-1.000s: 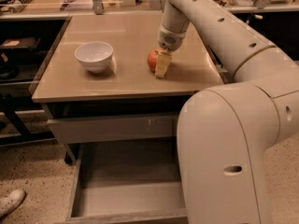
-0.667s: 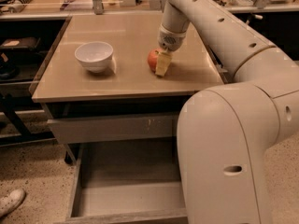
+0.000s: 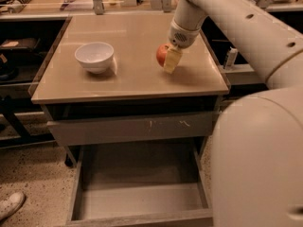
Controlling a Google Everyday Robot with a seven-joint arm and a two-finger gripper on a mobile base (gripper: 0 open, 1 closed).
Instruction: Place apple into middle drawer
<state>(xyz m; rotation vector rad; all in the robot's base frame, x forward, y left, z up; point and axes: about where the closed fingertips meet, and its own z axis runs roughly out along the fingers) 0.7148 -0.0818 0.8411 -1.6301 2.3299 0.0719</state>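
The red-orange apple (image 3: 161,54) is over the right middle of the tan table top (image 3: 128,79), held in my gripper (image 3: 169,58). One pale yellow finger (image 3: 172,60) shows on the apple's right side; the other is hidden behind the apple. The apple hangs slightly above the table, with a shadow beneath it. The middle drawer (image 3: 137,200) is pulled open low at the front, and its flat floor is bare. Its right part is hidden behind my own body.
A white bowl (image 3: 94,56) stands on the left of the table. A grey drawer front with pale scratches (image 3: 132,127) sits under the table edge. My large white body (image 3: 260,164) fills the lower right. A white shoe (image 3: 10,205) is at the lower left.
The apple and the gripper have moved together slightly right and up off the table. The bowl and the drawer have not moved.
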